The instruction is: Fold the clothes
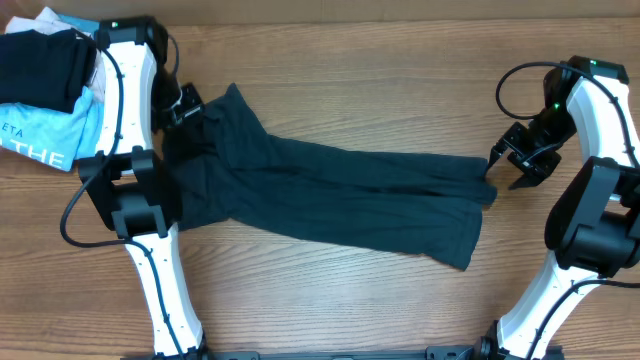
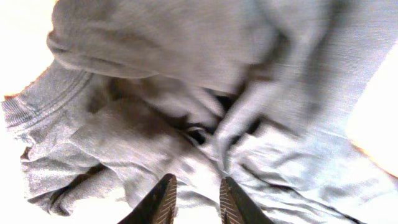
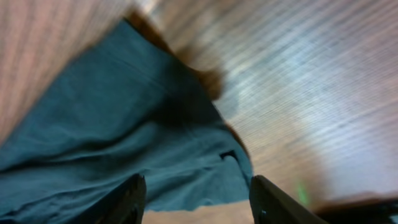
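Note:
The clothes (image 1: 330,190) are one dark navy-teal garment lying stretched and wrinkled across the wooden table (image 1: 400,80) from left to right. My left gripper (image 1: 185,105) hovers over its bunched left end. In the left wrist view the fabric (image 2: 186,93) looks pale and crumpled, and the fingers (image 2: 196,186) stand a narrow gap apart just above it. My right gripper (image 1: 505,168) is at the garment's right end. In the right wrist view its fingers (image 3: 196,193) are wide open over the cloth's corner (image 3: 112,124), holding nothing. No lettering shows on the garment.
A light-blue shirt printed "THE" (image 1: 40,140) and a black folded garment (image 1: 40,65) lie stacked at the far left corner, beside the left arm. Bare wood shows around the garment and in the right wrist view (image 3: 298,93).

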You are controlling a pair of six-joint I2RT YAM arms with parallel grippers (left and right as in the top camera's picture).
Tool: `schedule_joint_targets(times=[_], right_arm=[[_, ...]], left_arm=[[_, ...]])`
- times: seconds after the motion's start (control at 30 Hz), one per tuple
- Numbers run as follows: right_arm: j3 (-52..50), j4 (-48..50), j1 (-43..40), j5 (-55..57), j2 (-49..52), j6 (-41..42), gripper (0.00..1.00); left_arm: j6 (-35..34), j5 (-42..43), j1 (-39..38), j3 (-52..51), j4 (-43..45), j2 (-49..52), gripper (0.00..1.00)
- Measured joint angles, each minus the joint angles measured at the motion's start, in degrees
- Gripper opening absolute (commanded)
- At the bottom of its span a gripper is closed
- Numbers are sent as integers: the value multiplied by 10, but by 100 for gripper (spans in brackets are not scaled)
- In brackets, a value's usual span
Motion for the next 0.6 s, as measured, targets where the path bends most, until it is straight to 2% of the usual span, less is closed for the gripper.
schedule_joint_targets(times=[0.03,0.13,0.2,0.23,0.3,0.33,0.47,0.53,0.57,0.6], right_arm=[[0,5,0,-6,0,-5,59],[0,29,1,-37,0,-24,67],[0,38,6,-49,0,-32,67],[0,42,10,-50,0,-35,67],[0,45,24,-54,0,-38,64],[0,45,31,-54,0,-40,63],[0,47,42,-58,0,-43,63],[0,48,46,-58,0,-44,62],[0,49,48,-58,0,-43,61],[0,49,52,-58,0,-44,57]], left_arm=[[7,2,-13,33,-1,-13,100],[17,19,-77,60,2,-68,99],[17,34,-131,55,18,-80,94],[17,37,-155,41,35,-80,85],[7,39,-200,-9,75,-79,62],[3,38,-216,-31,88,-78,56],[-22,38,-229,-118,133,-77,56],[-27,38,-228,-165,171,-75,39],[-31,38,-228,-179,187,-75,34],[-33,41,-228,-193,207,-75,22]])
